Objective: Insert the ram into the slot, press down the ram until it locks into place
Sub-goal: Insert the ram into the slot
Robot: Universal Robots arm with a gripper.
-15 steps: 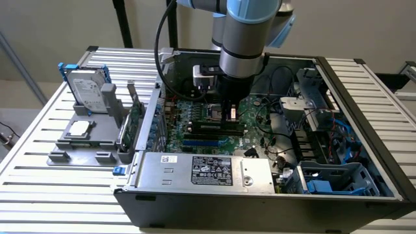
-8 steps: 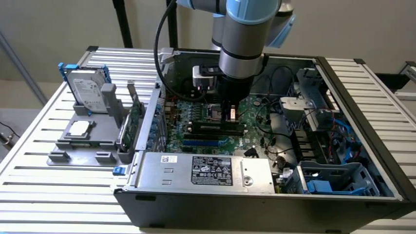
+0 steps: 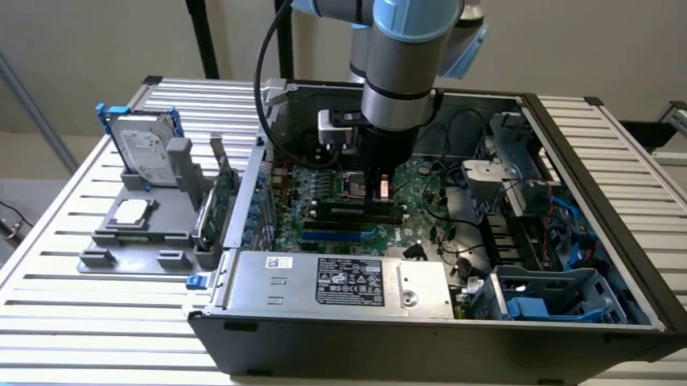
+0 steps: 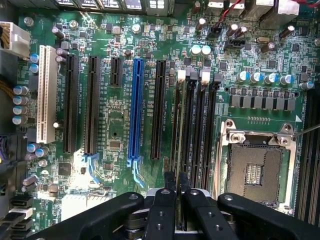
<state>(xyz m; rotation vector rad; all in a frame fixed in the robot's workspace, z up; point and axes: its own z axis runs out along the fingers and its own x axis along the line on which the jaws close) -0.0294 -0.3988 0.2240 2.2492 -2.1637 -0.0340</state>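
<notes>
Closest in, the fingers point(image 4: 170, 186) are drawn narrow, with only a slit between the tips. They appear to pinch the thin top edge of the ram point(image 4: 178, 130), which runs away from them edge-on as a thin line. Clamping its flat faces keeps the stick upright, so its lower edge can meet the socket squarely. Directly under it lies the slot point(image 4: 181, 76), the memory socket nearest the blue socket point(image 4: 136, 105) in a row of similar black ones, with its white end clip visible at the far end. I cannot tell whether the stick's lower edge is in the slot or just above it, and nothing shows that it has locked. Beside the row sits the bare processor socket point(image 4: 255, 170). In the exterior view the arm point(image 3: 400, 72) reaches straight down into the open computer case point(image 3: 429, 346), a vertical approach that suits a downward push. The case lies on its side on the slatted worktop point(image 3: 64, 322), board facing up so it can be reached from above. Farthest off, toward the exterior view's left, a grey holder point(image 3: 129, 237) props up a hard drive point(image 3: 145, 153)
</notes>
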